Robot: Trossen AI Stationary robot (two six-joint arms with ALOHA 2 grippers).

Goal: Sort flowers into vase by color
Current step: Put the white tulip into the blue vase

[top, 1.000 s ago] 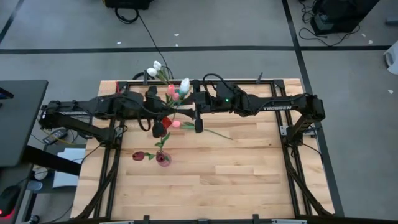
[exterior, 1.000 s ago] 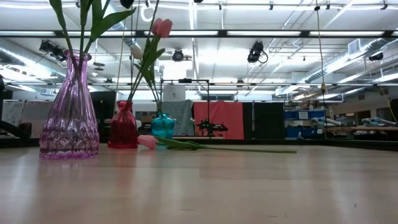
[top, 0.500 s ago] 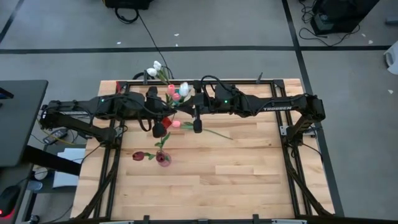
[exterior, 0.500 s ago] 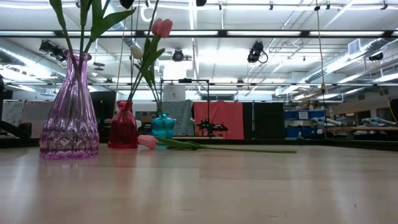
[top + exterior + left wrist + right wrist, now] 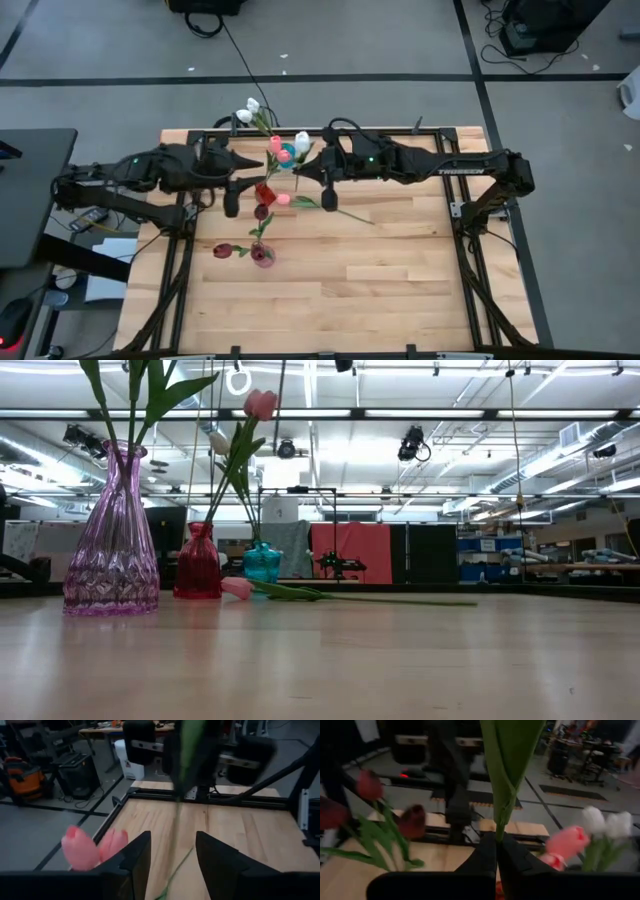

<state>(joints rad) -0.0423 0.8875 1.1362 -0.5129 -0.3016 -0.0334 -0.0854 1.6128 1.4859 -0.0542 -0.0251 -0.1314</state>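
Right, my right gripper [image 5: 297, 168] sits up in the air to the right of the red vase [image 5: 198, 564], fingers pinched together on a green stem [image 5: 501, 800] that runs straight out from between the tips. Left gripper [image 5: 240, 162] faces it from the other side of that vase, fingers [image 5: 131, 865] apart, nothing touching them; the stem shows in the gap but farther off. Pink tulip [image 5: 237, 588] lies flat on the table [image 5: 400, 280] just beside the red vase. Teal vase [image 5: 262, 563] stands behind the red one, purple vase [image 5: 111, 535] in front.
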